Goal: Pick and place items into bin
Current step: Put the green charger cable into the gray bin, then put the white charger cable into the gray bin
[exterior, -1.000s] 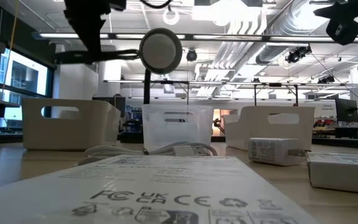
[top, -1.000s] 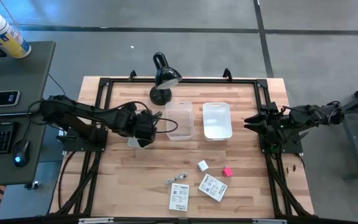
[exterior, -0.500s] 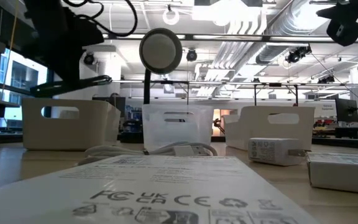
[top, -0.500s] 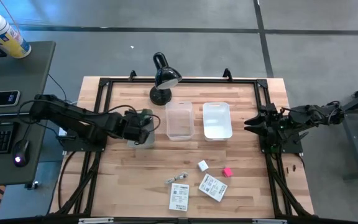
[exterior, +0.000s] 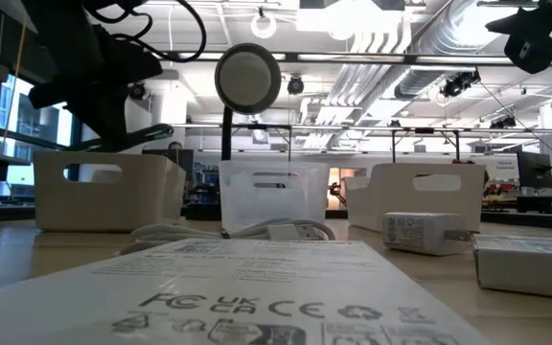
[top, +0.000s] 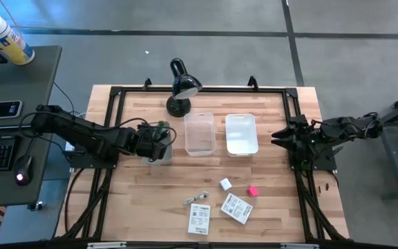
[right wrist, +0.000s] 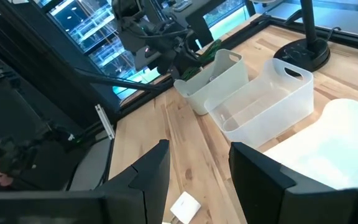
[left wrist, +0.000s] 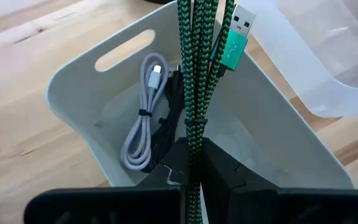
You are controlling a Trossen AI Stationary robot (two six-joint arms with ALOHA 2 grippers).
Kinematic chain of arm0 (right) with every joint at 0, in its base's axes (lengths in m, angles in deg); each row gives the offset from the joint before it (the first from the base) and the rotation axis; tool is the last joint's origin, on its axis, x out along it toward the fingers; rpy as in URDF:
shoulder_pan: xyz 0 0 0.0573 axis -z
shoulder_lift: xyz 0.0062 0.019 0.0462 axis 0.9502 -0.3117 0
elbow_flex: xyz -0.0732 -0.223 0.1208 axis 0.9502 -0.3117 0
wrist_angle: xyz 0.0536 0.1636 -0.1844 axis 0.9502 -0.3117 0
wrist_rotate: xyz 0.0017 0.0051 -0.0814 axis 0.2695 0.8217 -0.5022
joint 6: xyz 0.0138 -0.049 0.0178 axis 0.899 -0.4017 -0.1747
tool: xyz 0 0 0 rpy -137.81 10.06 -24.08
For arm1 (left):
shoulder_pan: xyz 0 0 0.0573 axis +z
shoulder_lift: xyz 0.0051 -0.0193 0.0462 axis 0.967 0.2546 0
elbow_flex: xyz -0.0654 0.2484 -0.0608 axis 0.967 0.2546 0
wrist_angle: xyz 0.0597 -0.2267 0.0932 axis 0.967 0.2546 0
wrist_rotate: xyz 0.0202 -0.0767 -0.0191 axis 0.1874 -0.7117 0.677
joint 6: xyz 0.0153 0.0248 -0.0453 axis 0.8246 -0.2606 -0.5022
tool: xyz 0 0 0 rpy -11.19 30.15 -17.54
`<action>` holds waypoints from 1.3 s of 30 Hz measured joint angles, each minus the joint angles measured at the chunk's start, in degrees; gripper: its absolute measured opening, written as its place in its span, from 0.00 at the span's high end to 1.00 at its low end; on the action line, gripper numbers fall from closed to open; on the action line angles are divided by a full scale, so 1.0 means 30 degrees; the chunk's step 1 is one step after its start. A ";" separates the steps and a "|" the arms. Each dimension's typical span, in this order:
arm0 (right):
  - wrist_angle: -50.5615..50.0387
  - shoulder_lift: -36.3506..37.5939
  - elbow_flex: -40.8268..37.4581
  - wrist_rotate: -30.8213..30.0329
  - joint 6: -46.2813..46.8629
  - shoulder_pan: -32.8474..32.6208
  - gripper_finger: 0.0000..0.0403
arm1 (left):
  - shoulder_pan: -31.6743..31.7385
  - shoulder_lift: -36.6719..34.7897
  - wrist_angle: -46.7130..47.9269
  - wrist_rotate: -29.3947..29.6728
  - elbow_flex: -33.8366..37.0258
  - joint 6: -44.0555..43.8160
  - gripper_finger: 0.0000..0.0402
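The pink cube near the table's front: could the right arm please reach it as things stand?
Probably yes. The right pincer waits open at the table's right edge, and the bare wood between it and the pink cube holds nothing in the way.

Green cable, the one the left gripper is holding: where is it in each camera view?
High: green cable left of centre, over the bin.
Low: thin green line, upper left, above the bin.
Left wrist: clamped in the left gripper, over the bin.
Right wrist: far off, above the bin.
Shared landmark: the bin.
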 joint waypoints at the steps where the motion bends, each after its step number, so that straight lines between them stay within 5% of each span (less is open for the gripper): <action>1: 0.0005 0.0000 0.0000 -0.0031 0.0000 0.0000 0.61 | 0.0000 0.0000 -0.0096 0.0003 0.0000 0.0203 0.99; 8: 0.0012 0.0000 0.0000 -0.0781 0.0007 0.0000 0.61 | 0.0000 0.0000 -0.0257 0.0160 0.0000 0.0895 0.96; 22: 0.0027 0.0000 0.0000 -0.0908 0.0568 -0.0002 0.61 | 0.0000 0.0015 -0.0658 0.0576 -0.0005 0.2727 0.67; 31: 0.0026 0.0000 0.0000 -0.1260 0.0860 0.0000 0.61 | -0.0015 0.0029 -0.3591 0.0200 -0.1923 1.2032 0.67; 39: 0.0020 0.0000 0.0000 -0.1469 0.0860 -0.0001 0.61 | -0.0029 0.0029 -0.9375 -0.5692 -0.2976 1.9623 0.74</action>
